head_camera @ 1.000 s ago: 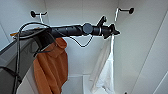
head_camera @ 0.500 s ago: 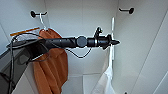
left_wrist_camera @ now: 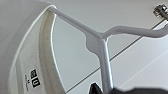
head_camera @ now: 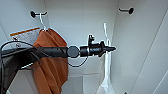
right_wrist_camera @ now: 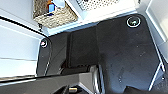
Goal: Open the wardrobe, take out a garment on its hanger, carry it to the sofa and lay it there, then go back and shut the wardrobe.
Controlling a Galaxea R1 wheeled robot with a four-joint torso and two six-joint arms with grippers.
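Inside, white wardrobe walls, black hooks

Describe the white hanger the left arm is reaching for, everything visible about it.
The hanger is thin, smooth and white, plastic by its look, with two sloping shoulder arms that meet at a thicker junction and a curved neck. The white shirt is draped over one shoulder, its collar label showing. In the head view the hanger stands inside the open wardrobe, edge-on, with the shirt hanging below. The left gripper is right at it; whether it grips cannot be told.
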